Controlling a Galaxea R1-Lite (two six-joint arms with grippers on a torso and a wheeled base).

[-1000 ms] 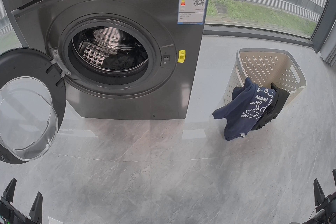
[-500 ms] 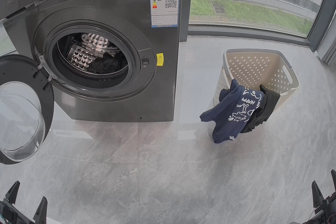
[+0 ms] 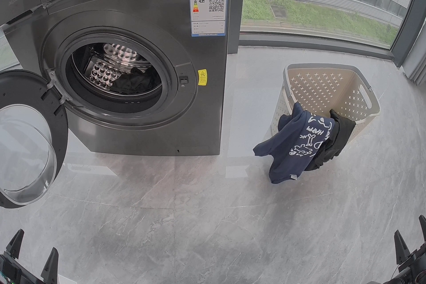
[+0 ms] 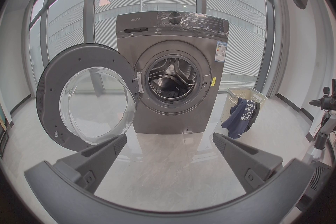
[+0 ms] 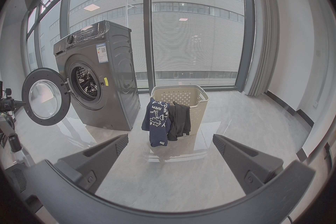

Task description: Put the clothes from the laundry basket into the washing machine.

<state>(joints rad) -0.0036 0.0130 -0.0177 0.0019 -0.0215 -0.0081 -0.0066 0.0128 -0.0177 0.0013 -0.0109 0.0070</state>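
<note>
The washing machine (image 3: 146,1) is standing with its round door (image 3: 26,138) swung fully open to the robot's left, so the drum is ready for loading. A dark garment (image 3: 131,83) is lying at the bottom of the drum, so I am judging that at least part of the load is in; how many pieces that bundle holds is too dark to tell.

The laundry basket (image 3: 330,67) is sitting on the floor (image 3: 199,218) to the right of the machine, near it but not touching. A navy shirt with white print (image 3: 297,143) is hanging over the basket's near rim, most of it drooping down the outside wall. A black garment (image 3: 335,138) is hanging over the same rim, touching the shirt on its right side. The inside walls of the basket are showing bare; its bottom is hidden from here.

The left claw (image 4: 168,137) is hanging low with its jaws spread wide and nothing between them. The right claw (image 5: 170,137) is doing the same, facing the basket. Both are well apart from the clothes.

So two pieces are waiting to be moved. The next step, as I judge it, is closing in on the basket and taking the navy shirt by its draped fold.
</note>
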